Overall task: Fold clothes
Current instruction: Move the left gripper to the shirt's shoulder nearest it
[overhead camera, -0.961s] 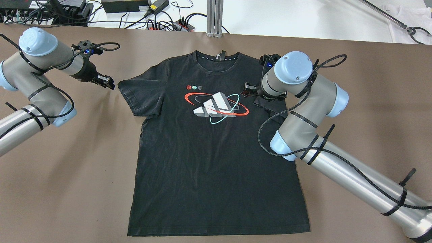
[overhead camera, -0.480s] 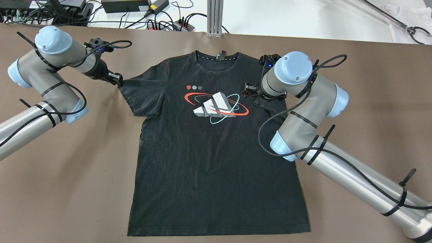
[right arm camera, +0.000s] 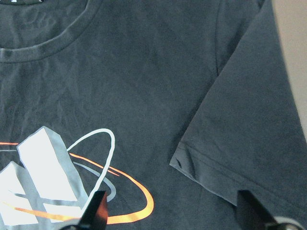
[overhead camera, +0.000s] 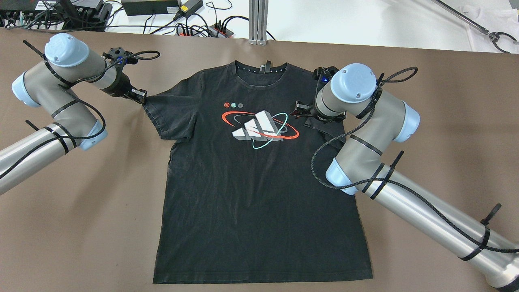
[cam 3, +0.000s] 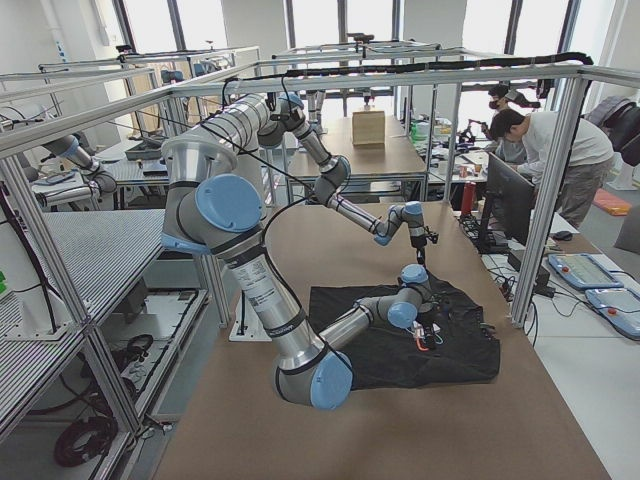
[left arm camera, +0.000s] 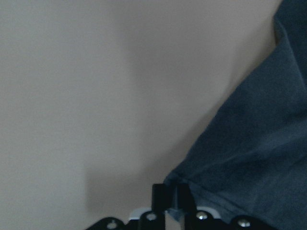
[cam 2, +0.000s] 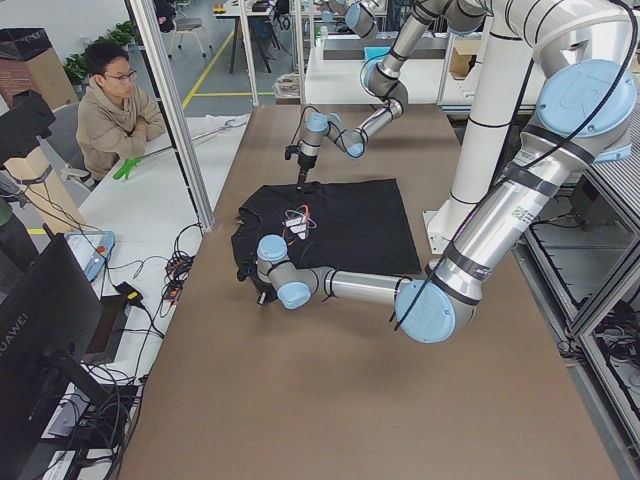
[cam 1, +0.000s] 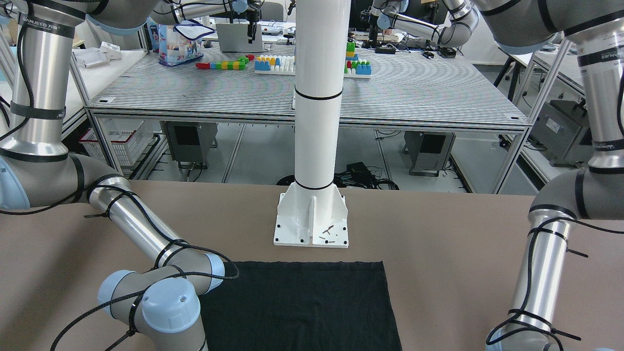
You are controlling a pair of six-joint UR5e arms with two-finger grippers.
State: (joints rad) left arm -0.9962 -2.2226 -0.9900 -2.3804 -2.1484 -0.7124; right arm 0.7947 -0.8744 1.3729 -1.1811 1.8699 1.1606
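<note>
The clothes are one black T-shirt (overhead camera: 251, 194) with a white, red and teal print, lying flat and face up on the brown table. Its hem shows in the front-facing view (cam 1: 302, 302). My left gripper (overhead camera: 142, 97) is at the tip of the shirt's left-hand sleeve; in the left wrist view (left arm camera: 170, 199) its fingers are shut on the sleeve corner (left arm camera: 240, 153). My right gripper (overhead camera: 300, 110) is open just above the other sleeve (right arm camera: 249, 124), which is folded inward onto the shirt body. Its fingertips (right arm camera: 98, 206) stand wide apart.
The white pillar's base plate (cam 1: 312, 222) stands on the table behind the hem. An aluminium post (overhead camera: 258, 22), cables and power strips (overhead camera: 194, 28) lie beyond the table's far edge. A person (cam 2: 115, 100) sits past that edge. Bare brown table surrounds the shirt.
My left arm has swung right, bringing its gripper from clear of the shirt onto the sleeve tip, where it is now shut. My right arm has barely moved.
</note>
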